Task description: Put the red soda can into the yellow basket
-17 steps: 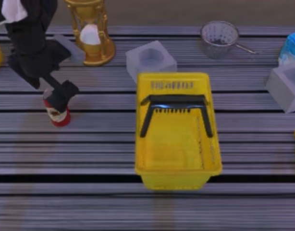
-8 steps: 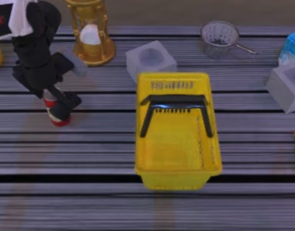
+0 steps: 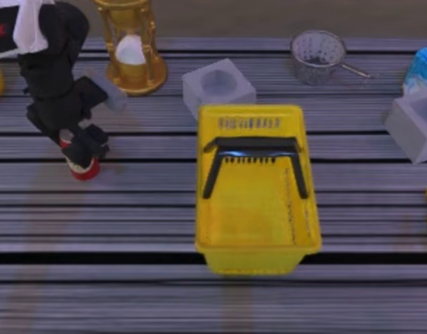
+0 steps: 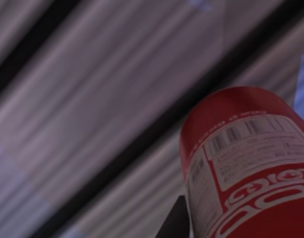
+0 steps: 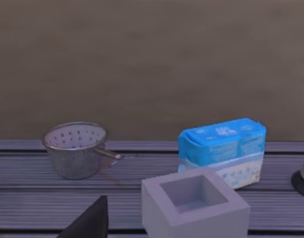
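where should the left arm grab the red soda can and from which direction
Grip the red soda can across its round side wall, coming down from above. It stands upright on the table left of the yellow basket, so its straight sides suit opposing fingers. The left gripper is already over it, with the can close in the left wrist view.

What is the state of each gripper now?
Left gripper: around the red soda can; grip cannot be told.
Right gripper: not in the top view.
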### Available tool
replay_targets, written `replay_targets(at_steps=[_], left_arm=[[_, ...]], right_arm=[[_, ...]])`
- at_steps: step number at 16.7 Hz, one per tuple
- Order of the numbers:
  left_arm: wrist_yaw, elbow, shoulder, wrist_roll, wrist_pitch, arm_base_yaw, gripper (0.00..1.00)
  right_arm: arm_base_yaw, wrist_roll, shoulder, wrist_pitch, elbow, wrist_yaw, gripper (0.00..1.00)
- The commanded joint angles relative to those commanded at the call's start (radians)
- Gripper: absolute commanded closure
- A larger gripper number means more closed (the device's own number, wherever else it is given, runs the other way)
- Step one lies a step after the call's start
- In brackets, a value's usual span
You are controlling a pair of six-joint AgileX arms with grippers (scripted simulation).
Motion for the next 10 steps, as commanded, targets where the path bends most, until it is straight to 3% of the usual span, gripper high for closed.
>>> replay_targets(at_steps=[4, 10], left_arm=[[0.000, 0.000, 0.000, 0.000, 0.000, 0.000, 0.98], [0.000, 0.000, 0.000, 0.000, 0.000, 0.000, 1.00]], right_arm=[[0.000, 0.000, 0.000, 0.000, 0.000, 0.000, 0.00], [0.000, 0.000, 0.000, 0.000, 0.000, 0.000, 0.00]])
